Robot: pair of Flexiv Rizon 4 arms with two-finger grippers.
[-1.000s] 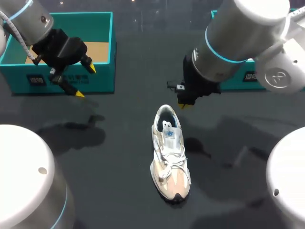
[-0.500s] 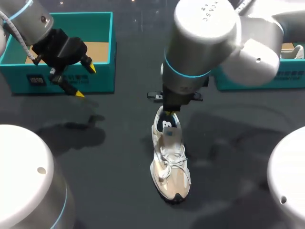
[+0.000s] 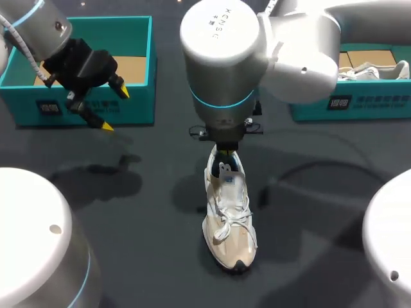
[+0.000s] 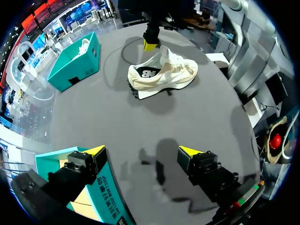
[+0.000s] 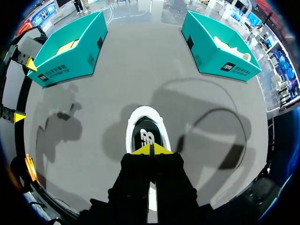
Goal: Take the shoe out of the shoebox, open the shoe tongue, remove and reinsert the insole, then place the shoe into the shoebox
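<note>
A cream and white sneaker [image 3: 229, 215] lies on the dark table, toe toward the front edge; it is also in the left wrist view [image 4: 161, 75]. My right gripper [image 3: 225, 153] hangs over its heel opening, shut with the yellow tips pressed together and nothing between them. From the right wrist, the gripper [image 5: 151, 150] sits just above the dark insole [image 5: 145, 137] inside the shoe [image 5: 161, 133]. My left gripper [image 3: 114, 109] stands open in front of the left teal shoebox [image 3: 138, 38], far from the shoe. Its open fingers [image 4: 143, 151] hold nothing.
A second teal box [image 3: 308, 109] at the back right holds another pale shoe [image 3: 369, 69]. The left shoebox [image 5: 70, 49] shows brown card inside. Bare dark table lies between the boxes and around the sneaker.
My right arm has swung left from beside the shoe's heel until its shut gripper is over the heel opening. The left arm and the shoe have not moved.
</note>
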